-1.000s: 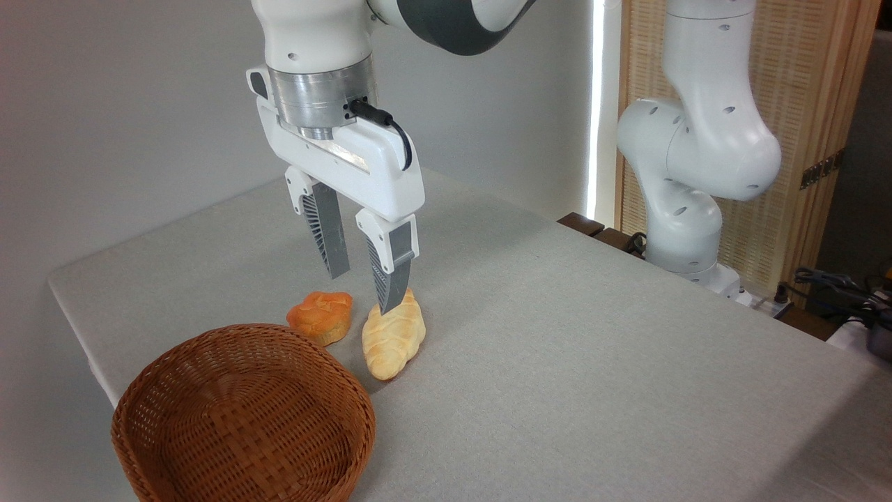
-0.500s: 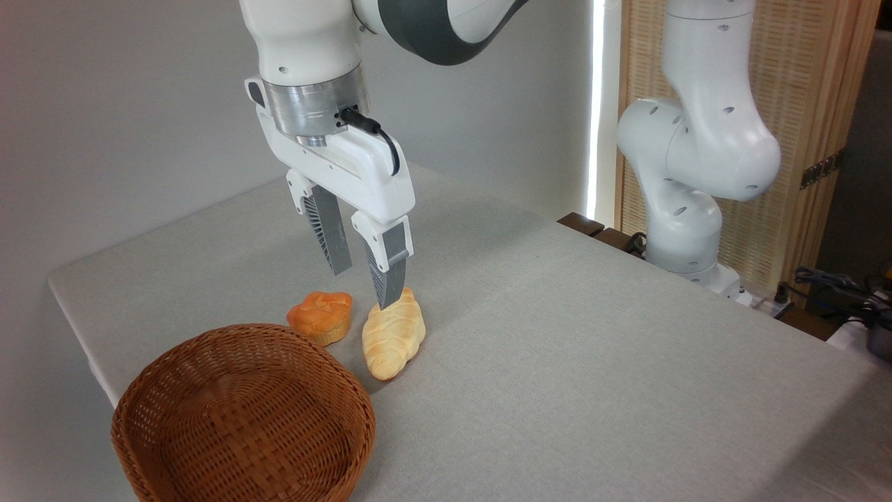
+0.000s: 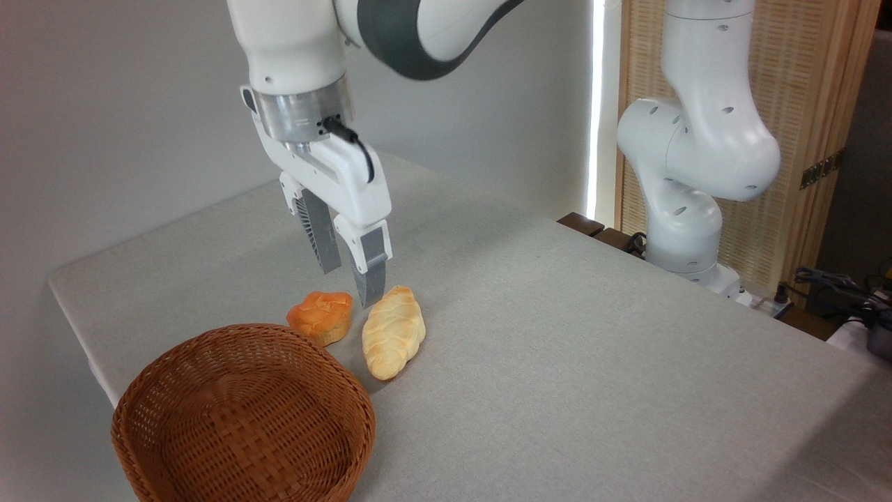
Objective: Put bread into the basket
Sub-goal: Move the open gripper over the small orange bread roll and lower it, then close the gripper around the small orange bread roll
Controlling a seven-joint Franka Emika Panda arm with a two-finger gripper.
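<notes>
The bread (image 3: 321,316), a small squat bun with an orange-brown top, sits on the grey table just behind the basket's far rim. The round brown wicker basket (image 3: 167,418) stands at the table's near left corner with nothing inside. My gripper (image 3: 348,286) hangs open just above and slightly right of the bread, its grey fingers (image 3: 368,275) pointing down, holding nothing. Its front fingertip is still above the bun and a pale loaf.
A longer pale yellow ridged loaf (image 3: 393,332) lies right beside the bread, to its right. The arm's white base (image 3: 686,209) stands at the table's far right edge. The table's left edge (image 3: 70,314) is near the basket.
My gripper has shifted left, from over the pale loaf's tip toward the bun, staying open. The breads and the basket have not moved.
</notes>
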